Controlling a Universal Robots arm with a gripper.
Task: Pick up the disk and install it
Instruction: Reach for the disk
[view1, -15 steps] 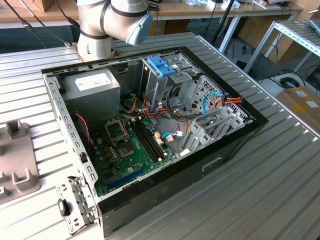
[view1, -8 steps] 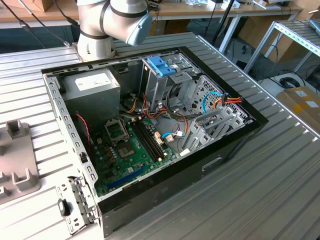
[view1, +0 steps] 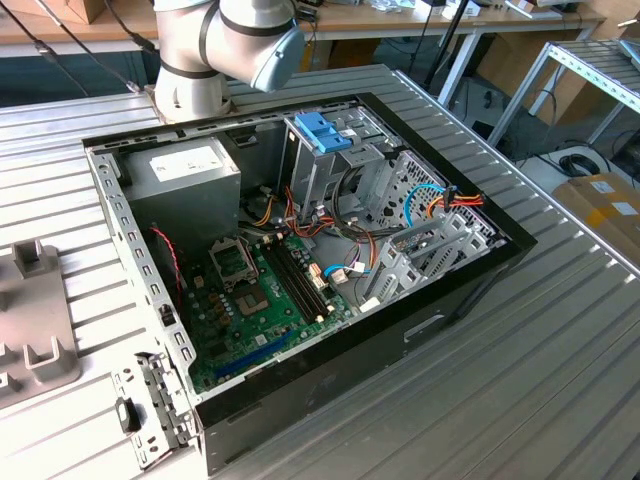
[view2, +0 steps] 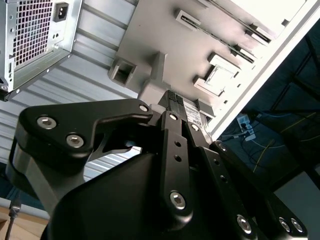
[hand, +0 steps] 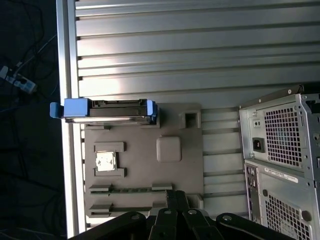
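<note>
One disk on edge in grey tray by counter rim, pincer apart from it, clenched on nothing; could topple off rim if nudged off-centre.

The pale grey arm stands at about eleven o'clock in the exterior view, a blue-capped joint jutting toward three o'clock. In both wrist views the black pincer points downward, its bolted linkage bars plain to see.
</note>
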